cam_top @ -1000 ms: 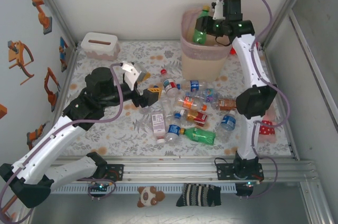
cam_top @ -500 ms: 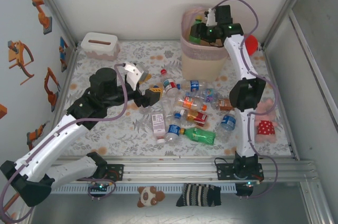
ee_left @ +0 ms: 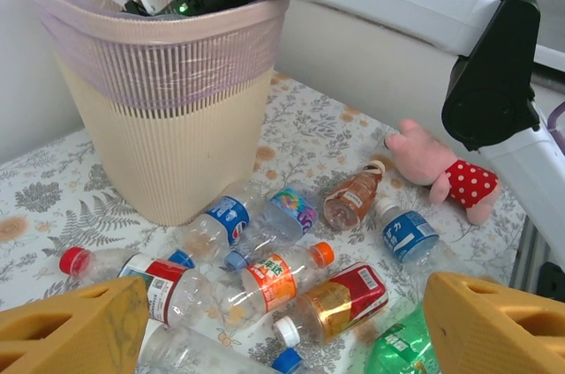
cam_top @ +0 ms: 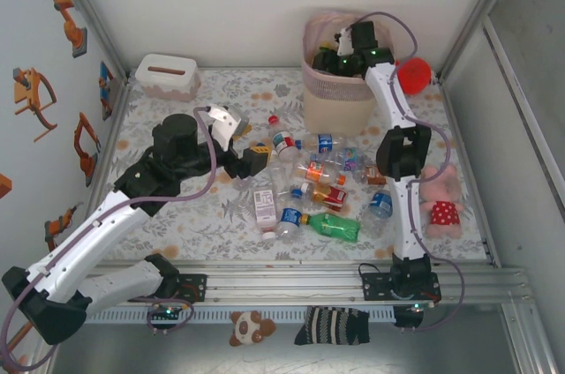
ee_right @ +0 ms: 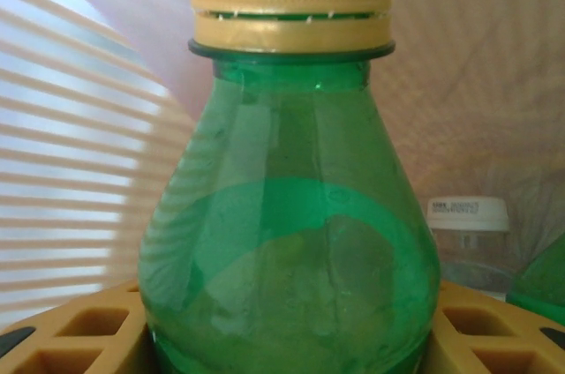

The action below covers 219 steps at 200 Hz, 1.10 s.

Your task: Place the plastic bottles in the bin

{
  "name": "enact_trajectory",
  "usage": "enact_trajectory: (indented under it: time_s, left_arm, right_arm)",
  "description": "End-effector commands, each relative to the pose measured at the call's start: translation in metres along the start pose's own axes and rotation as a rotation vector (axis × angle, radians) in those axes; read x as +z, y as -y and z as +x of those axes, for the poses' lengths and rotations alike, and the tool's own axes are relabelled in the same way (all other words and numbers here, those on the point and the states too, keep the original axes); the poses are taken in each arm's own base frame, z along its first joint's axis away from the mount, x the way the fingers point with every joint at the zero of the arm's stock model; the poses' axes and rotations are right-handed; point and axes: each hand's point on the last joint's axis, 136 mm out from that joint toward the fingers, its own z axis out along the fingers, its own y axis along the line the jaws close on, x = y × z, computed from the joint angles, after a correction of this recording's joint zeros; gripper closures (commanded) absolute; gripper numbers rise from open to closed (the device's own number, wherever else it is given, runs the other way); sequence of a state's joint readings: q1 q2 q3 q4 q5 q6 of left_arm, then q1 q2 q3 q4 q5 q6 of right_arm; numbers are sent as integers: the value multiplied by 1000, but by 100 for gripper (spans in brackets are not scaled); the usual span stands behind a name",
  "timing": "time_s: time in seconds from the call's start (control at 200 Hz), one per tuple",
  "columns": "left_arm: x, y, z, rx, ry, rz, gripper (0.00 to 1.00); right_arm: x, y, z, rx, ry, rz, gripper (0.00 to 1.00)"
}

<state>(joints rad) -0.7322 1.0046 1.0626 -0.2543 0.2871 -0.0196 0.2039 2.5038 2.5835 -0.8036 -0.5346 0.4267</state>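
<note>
The left hand (cam_top: 251, 159) has barely shifted, its fingers spread above the counter (cam_top: 177, 131) beside the loose bottles (cam_top: 322, 184). The right hand (cam_top: 334, 58) has sunk from above the rim into the bin (cam_top: 340, 108), pinching 1 green bottle (ee_right: 287, 242). Only the release seems left.

The light is bright, soft and even, with faint shadows on the table (cam_top: 221, 224), while the very close green bottle (ee_right: 291, 250) looks slightly blurred and brightness glows through the bin (ee_right: 79, 171) behind it.
</note>
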Motion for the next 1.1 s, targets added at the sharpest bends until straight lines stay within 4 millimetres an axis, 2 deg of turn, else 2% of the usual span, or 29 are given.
enact_trajectory:
  time_s: [0.0,0.28,0.501,0.551,0.711,1.092]
  left_arm:
    - [2,-3,1,-13,1,-10,19]
    - [3,-7,7,-19,-13,-28,19]
    - [0,-11,12,-38,-14,-48,19]
    - [-1,-11,14,-42,-17,-53,19]
    - [-4,-15,17,-54,-18,-69,19]
    - [-2,-22,29,-78,-55,-94,19]
  right_arm:
    - [2,9,13,10,-55,13,68]
    - [23,45,52,34,-183,94,59]
    - [29,59,59,35,-197,139,44]
    - [26,55,55,30,-186,134,40]
    - [7,38,36,-12,-125,124,19]
    - [-58,-16,-1,-88,10,97,18]
